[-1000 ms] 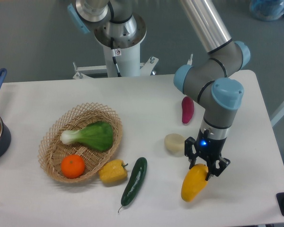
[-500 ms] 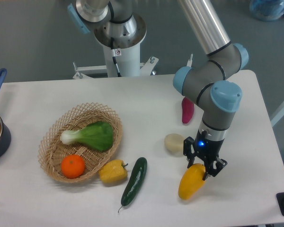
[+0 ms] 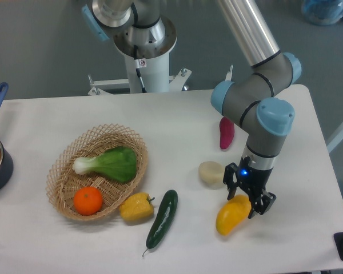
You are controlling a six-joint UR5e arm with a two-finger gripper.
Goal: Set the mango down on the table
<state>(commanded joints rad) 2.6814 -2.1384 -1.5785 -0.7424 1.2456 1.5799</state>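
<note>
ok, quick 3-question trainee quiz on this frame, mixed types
1. True or false: the gripper is closed around the mango.
2. Which item lies in the basket with the bok choy? A) cucumber B) orange C) yellow pepper
3. Fill in: the pale round item sits on the table just to the image-____ of the gripper.

Key: 1 true; 2 B, the orange; 3 left.
</note>
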